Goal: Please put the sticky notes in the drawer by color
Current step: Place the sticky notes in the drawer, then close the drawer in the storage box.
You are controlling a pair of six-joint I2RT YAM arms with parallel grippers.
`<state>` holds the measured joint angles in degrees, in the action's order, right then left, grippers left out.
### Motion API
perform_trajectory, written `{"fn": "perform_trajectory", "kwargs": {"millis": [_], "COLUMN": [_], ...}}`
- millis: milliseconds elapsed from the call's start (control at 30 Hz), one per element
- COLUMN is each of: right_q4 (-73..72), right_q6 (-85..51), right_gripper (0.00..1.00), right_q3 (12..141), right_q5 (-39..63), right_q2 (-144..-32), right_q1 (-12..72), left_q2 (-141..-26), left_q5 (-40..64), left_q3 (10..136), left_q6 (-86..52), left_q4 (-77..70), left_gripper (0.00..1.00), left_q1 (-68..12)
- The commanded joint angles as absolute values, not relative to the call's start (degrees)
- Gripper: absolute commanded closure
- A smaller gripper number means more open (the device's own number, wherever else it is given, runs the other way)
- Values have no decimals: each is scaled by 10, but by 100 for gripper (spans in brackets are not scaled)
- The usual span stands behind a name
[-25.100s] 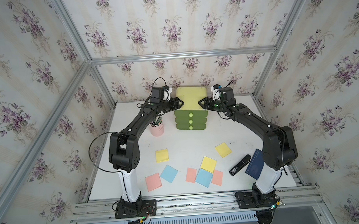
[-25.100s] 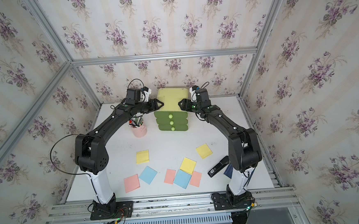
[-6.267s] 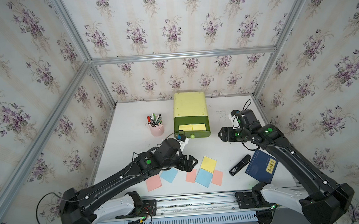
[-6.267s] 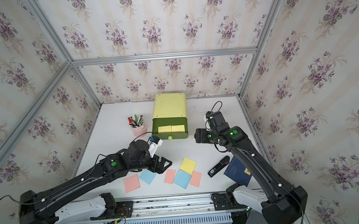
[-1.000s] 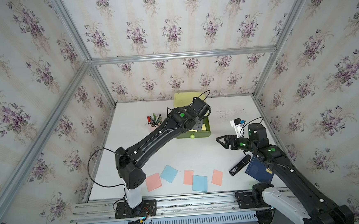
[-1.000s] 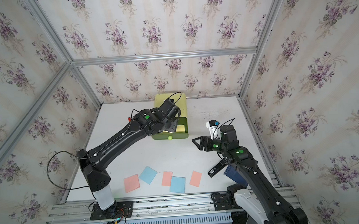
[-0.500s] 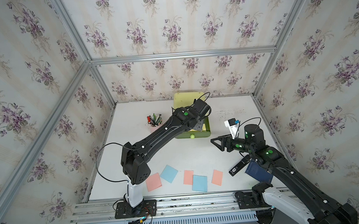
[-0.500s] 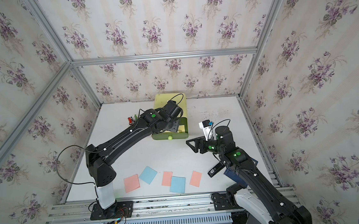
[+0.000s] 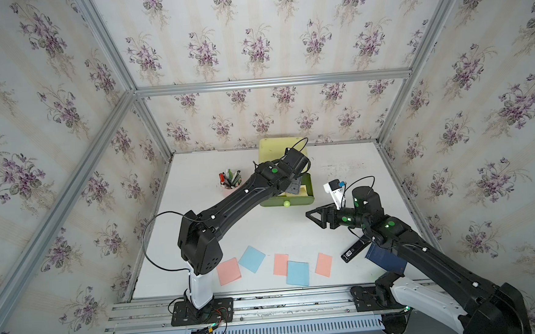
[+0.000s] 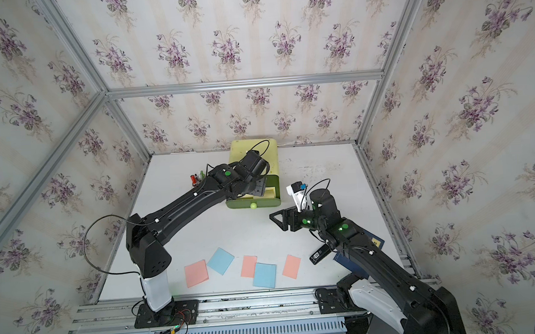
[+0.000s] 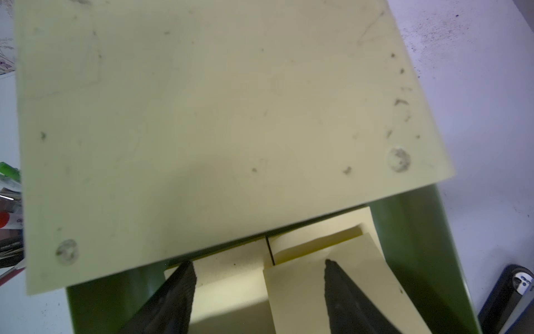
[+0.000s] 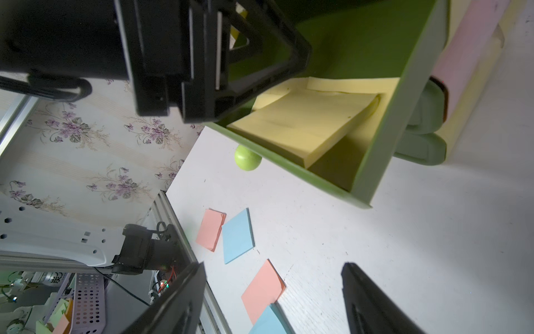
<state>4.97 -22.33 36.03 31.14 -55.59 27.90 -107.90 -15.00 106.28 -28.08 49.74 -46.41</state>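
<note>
Left end effector is hovering fingers-apart over yellow notes in the drawer, right end effector gaping empty, while pink notes and blue notes are lying flimsy on the worktop, probably wanting edge pinches.

Pink notes, blue notes, green drawer

Twin black arms on white pedestals.
Both left arm and right arm: matte black shells, green status dots, white studs, looped black cables; right gripper triangular-framed, white camera block at 1 o'clock.
</note>
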Motion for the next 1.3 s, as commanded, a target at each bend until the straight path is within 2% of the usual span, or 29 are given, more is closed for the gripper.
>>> {"fn": "perform_trajectory", "kwargs": {"millis": [0, 167, 467, 633, 1267], "right_q4": [21, 5, -9, -8, -12], "right_q6": [-231, -241, -244, -239, -184], "right_gripper": [22, 22, 23, 23, 21], "right_q3": [375, 381, 396, 413, 550], "right_q5": [303, 288, 226, 210, 139], "right_q2": [-571, -583, -610, -629, -781], "right_q1": [286, 304, 380, 389, 389], "left_q2": [-1031, -975, -991, -1010, -1014], "left_q5": [-108, -87, 35, 10, 45], "left_q3": [1046, 1010, 980, 977, 959], "left_q6": [-278, -264, -245, -235, -234], "left_q4": [451, 417, 378, 377, 368], "left_gripper": [27, 19, 11, 10, 10], "left_q1": [-464, -437, -325, -310, -292]}}
